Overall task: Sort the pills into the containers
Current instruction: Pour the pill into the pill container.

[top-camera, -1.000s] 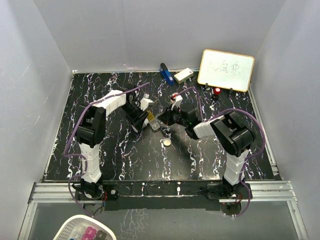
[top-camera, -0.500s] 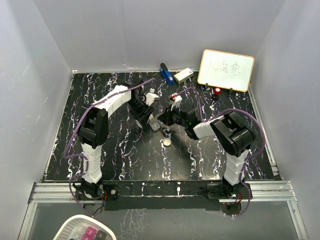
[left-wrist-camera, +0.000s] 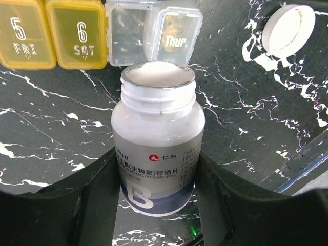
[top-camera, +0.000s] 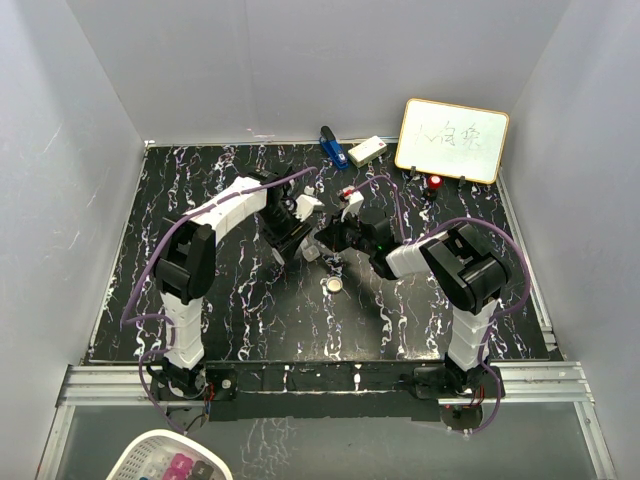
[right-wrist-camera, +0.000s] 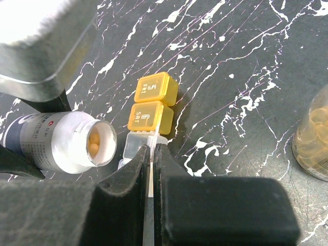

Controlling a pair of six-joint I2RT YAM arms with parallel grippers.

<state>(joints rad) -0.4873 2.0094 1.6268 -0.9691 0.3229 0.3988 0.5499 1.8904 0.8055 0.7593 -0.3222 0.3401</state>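
Plainly the left jaws grip the white bottle (left-wrist-camera: pixel 158 118) round its belly, parted only to its width, and tip its uncapped mouth toward the pill box (right-wrist-camera: pixel 152 102), I judge so that the orange pills (right-wrist-camera: pixel 95 143) inside can roll out. The right jaws are pinched tight on the thin clear lid of the open section, apparently to steady it. The bottle sits just beside the box, mid-bench (right-wrist-camera: pixel 246 61). It is white with a dark-blue label, and its round cap (left-wrist-camera: pixel 290 23) lies apart.

One white bottle (left-wrist-camera: pixel 158 148), one amber bottle (right-wrist-camera: pixel 315 136), one pill box (left-wrist-camera: pixel 77 33), one loose cap (left-wrist-camera: pixel 290 23)
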